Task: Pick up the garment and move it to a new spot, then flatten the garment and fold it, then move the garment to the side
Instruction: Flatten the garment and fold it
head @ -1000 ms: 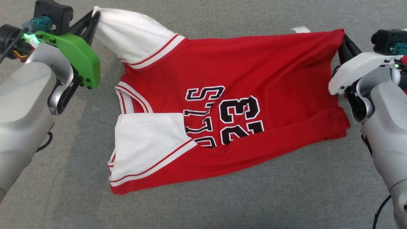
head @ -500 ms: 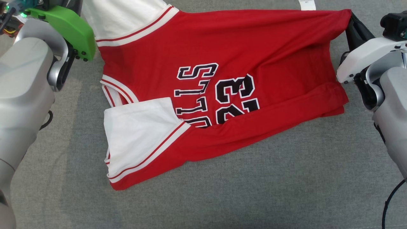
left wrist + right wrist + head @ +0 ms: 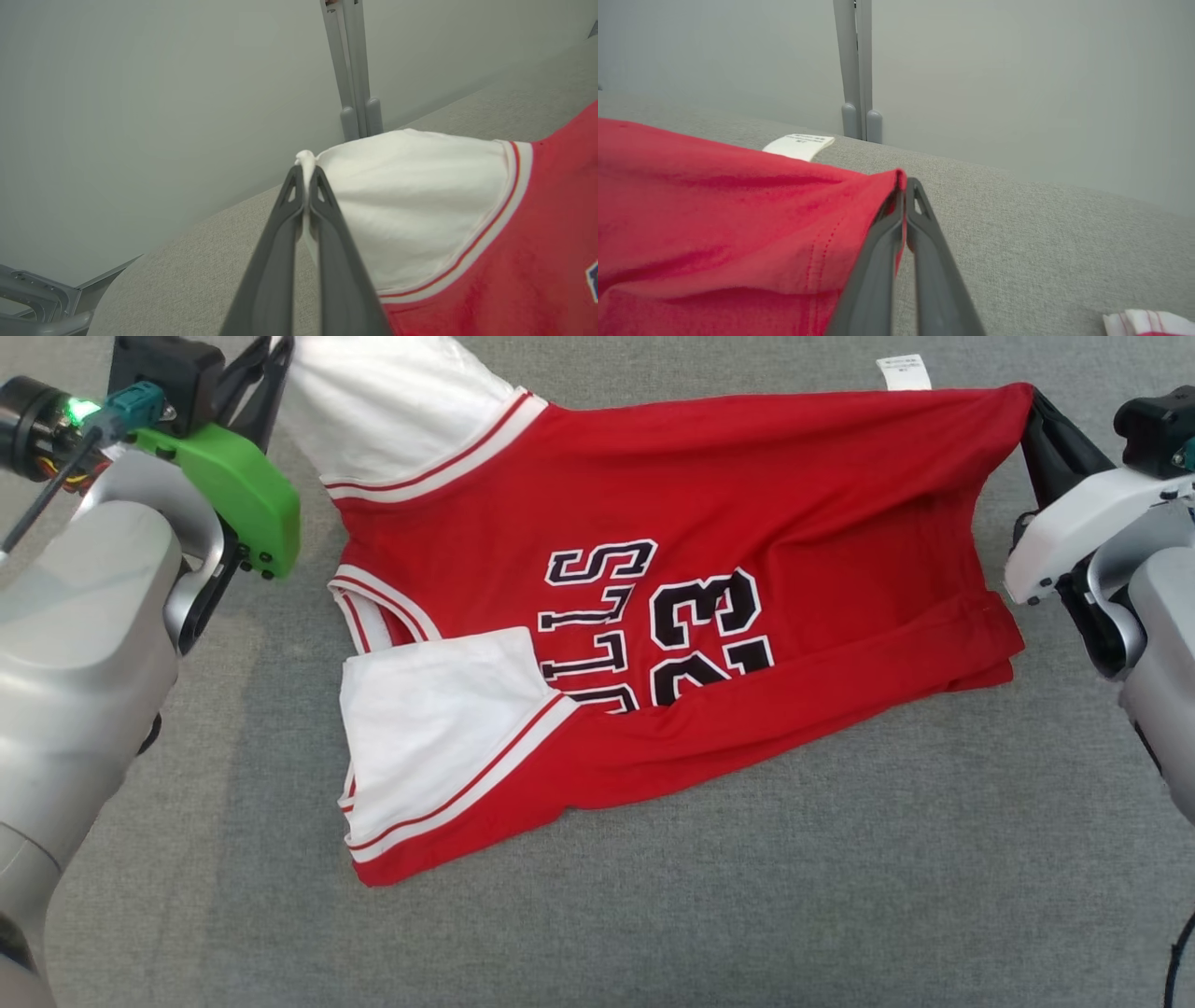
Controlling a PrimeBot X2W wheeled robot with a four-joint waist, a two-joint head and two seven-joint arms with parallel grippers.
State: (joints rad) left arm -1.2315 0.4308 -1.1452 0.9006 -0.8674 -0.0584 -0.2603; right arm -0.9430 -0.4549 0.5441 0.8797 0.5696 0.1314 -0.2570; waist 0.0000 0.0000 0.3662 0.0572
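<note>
1 garment (image 3: 709, 523) lies mid-desk (image 3: 653, 943), far edge lifted and stretched between 2 tools. Left tool (image 3: 271, 364) is pinched tight on the far white sleeve tip. Right tool (image 3: 1036, 406) is pinched tight on the far red hem corner. The near long edge is already doubled over the print. Judged: mid-fold, with the rest of the fold and the side move left. Also 1 white label (image 3: 904, 371).

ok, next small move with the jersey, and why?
Probably carry both claws toward the near side and lay the far edge over the print. The left claw pinches the white sleeve and the right claw the red hem corner, while the jersey creases between them, its near edge folded over the lettering.
</note>
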